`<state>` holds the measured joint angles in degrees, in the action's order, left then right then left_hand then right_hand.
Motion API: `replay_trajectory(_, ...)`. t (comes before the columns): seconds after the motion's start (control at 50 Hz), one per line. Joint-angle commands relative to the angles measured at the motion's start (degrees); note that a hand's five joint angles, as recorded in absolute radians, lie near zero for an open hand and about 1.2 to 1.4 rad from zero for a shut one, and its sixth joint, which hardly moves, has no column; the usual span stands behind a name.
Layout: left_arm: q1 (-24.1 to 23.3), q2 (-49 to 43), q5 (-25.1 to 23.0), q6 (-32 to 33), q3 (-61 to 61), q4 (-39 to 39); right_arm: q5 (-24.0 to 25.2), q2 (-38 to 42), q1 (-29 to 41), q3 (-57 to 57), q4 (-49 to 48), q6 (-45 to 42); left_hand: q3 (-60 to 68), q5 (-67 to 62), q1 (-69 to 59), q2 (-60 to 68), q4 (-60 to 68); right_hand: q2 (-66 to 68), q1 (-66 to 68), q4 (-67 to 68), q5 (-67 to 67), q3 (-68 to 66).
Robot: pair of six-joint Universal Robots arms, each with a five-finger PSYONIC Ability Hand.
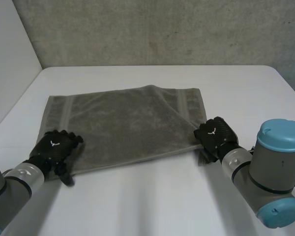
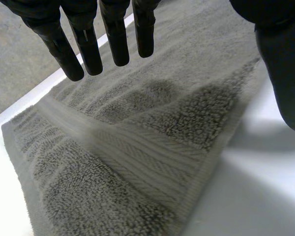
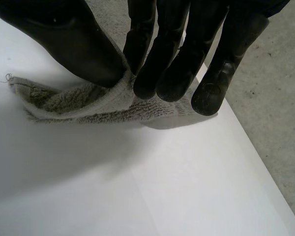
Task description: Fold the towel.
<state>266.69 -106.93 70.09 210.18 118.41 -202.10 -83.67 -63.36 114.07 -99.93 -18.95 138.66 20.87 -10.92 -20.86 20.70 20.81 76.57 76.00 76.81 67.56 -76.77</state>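
A grey towel lies spread on the white table, with a crease in its right part running toward my right hand. My left hand rests at the towel's near left corner. In the left wrist view its fingers are straight above the towel and its thumb stands apart, so it is open and holds nothing. My right hand is at the towel's near right corner. In the right wrist view its thumb and fingers pinch that corner of the towel, lifted slightly off the table.
A grey concrete wall stands behind the table's far edge. A pale wall panel runs along the left side. Bare white table surface lies in front of the towel between my arms.
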Motion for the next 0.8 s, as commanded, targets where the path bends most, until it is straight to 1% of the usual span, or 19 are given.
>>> replay_trajectory(0.02, -0.1, -2.7, 1.6, 0.1, -3.1, -2.4, 0.2, 0.1, -0.1, -0.3, 0.1, -0.1, 0.3, -0.2, -0.3, 0.4, 0.3, 3.4, 4.0, 3.2, 2.4, -3.2)
replay_trajectory(0.12, -1.1, -6.5, 5.5, 0.2, -6.4, -2.8, 0.2, 0.1, -0.1, -0.5, 0.1, -0.1, 1.4, -1.4, -1.5, 1.6, 1.5, 3.4, 4.0, 3.2, 2.4, -3.2)
replay_trajectory(0.22, -1.6, -7.6, 7.0, -0.1, -7.9, -3.0, 0.2, 0.0, -0.1, -0.5, 0.0, -0.1, 4.3, -4.3, -4.3, 4.5, 4.4, 3.4, 4.0, 3.2, 2.4, -3.2)
replay_trajectory(0.34, -2.3, -7.6, 7.1, -0.2, -8.7, -3.2, 0.2, 0.0, -0.2, -0.5, -0.1, -0.1, 6.8, -6.8, -6.8, 7.0, 6.9, 3.4, 4.0, 3.2, 2.4, -3.2)
replay_trajectory(0.46, -3.3, -7.6, 7.6, -1.0, -9.1, -6.9, 0.2, 0.1, -0.2, -0.5, -0.2, -0.1, 14.2, -14.2, -14.2, 14.4, 14.3, 3.4, 4.0, 3.2, 2.4, -3.2)
replay_trajectory(0.5, -3.6, -7.6, 8.4, -1.3, -9.1, -8.2, 0.2, 0.1, -0.2, -0.5, -0.2, -0.1, 16.1, -16.0, -16.1, 16.3, 16.1, 3.4, 4.0, 3.2, 2.4, -3.2)
replay_trajectory(0.54, -4.2, -7.6, 10.2, -1.9, -9.0, -10.2, 0.2, 0.1, -0.2, -0.6, -0.2, -0.1, 16.8, -16.7, -16.8, 16.9, 16.8, 3.4, 4.0, 3.2, 2.4, -3.2)
replay_trajectory(0.64, -4.8, -7.7, 10.9, -2.2, -9.0, -10.8, 0.2, 0.2, -0.1, -0.6, -0.2, -0.1, 22.8, -22.8, -22.8, 23.0, 22.9, 3.4, 4.0, 3.2, 2.4, -3.2)
replay_trajectory(0.8, -6.4, -6.4, 11.0, -2.1, -6.7, -10.0, 0.2, 0.3, -0.2, -0.5, -0.2, -0.1, 21.6, -21.6, -21.7, 21.8, 21.7, 3.4, 4.0, 3.2, 2.4, -3.2)
